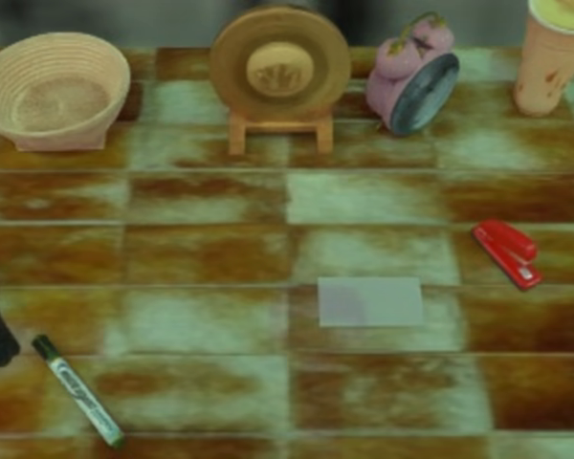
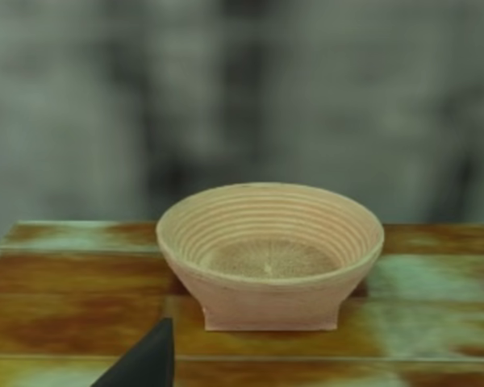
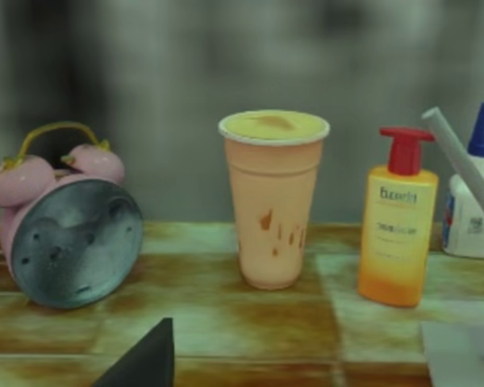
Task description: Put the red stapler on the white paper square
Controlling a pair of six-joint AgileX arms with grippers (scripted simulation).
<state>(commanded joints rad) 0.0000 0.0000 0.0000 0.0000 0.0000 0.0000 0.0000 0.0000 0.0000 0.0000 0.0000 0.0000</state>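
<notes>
Both grippers' states cannot be told, while the red stapler (image 1: 507, 253) lies well right of the white paper square (image 1: 370, 302), apart from it.

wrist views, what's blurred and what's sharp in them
Left wrist view: the basket is sharp, the grey backdrop behind the table a soft smear. Right wrist view: the cup and alarm clock are sharp, with the same smeared backdrop.
</notes>
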